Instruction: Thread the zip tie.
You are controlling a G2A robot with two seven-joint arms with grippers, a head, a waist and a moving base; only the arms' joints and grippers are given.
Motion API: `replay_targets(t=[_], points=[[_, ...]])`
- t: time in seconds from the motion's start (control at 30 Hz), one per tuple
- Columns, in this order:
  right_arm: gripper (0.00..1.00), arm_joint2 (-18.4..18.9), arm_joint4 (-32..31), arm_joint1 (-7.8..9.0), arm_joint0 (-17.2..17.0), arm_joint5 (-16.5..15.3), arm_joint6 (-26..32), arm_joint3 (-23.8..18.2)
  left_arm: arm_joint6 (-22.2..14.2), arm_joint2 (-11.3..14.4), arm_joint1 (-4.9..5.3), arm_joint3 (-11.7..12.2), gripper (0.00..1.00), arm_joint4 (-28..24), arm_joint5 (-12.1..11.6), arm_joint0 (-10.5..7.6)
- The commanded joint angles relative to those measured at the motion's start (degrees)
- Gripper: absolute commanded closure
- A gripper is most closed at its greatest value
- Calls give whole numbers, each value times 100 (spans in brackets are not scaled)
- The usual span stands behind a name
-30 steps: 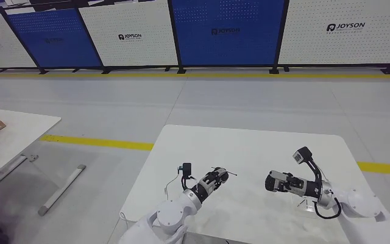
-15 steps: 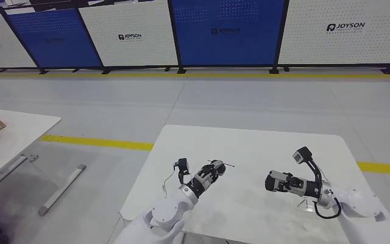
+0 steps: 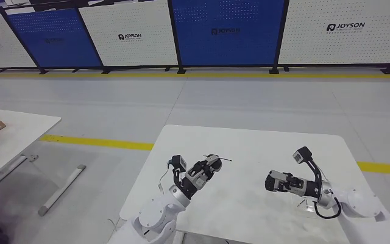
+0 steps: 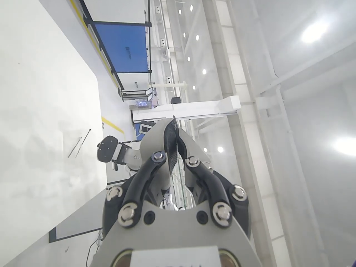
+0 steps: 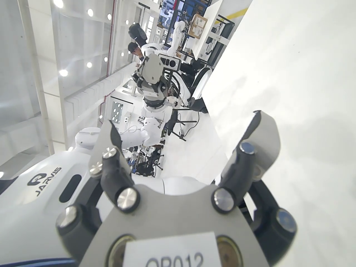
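Note:
My left gripper hovers above the left half of the white table, shut on a thin black zip tie whose free end sticks out toward the table's middle. From the left wrist, the dark fingertips are pressed together, with a sliver of the tie between them. My right gripper sits high over the right half of the table, pointing toward the left arm. Its jaws are spread wide with nothing between them, as the right gripper shows up close.
Two loose zip ties lie on the table beside the right arm, seen from above as thin loose ties. The table's near edge runs just below both arms. Another white table stands far left.
The left arm has drawn back to the left and turned its wrist, carrying the zip tie slightly away from the near edge. The right arm has kept still.

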Motion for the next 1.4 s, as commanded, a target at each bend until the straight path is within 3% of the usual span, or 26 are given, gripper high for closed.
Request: replay_targets(t=[0.0,0.17,0.37,0.63,0.83,1.07,1.23,1.37], points=[[0,0,0,0,0,0,0,0,0,0,0,0,100,1,0,0],[0,0,0,0,0,0,0,0,-43,24,-14,-45,100,-93,-43,-18],[0,0,0,0,0,0,0,0,-587,-195,-21,-161,100,-624,-639,105],[0,0,0,0,0,0,0,0,-662,-207,-18,-168,100,-670,-624,127],[0,0,0,0,0,0,0,0,-676,19,-1,96,100,547,37,-40],[0,0,0,0,0,0,0,0,-578,339,-27,493,100,1261,650,-238],[0,0,0,0,0,0,0,0,-366,522,-55,733,100,1673,801,-313],[0,0,0,0,0,0,0,0,-280,549,-69,740,100,1625,785,-311]])
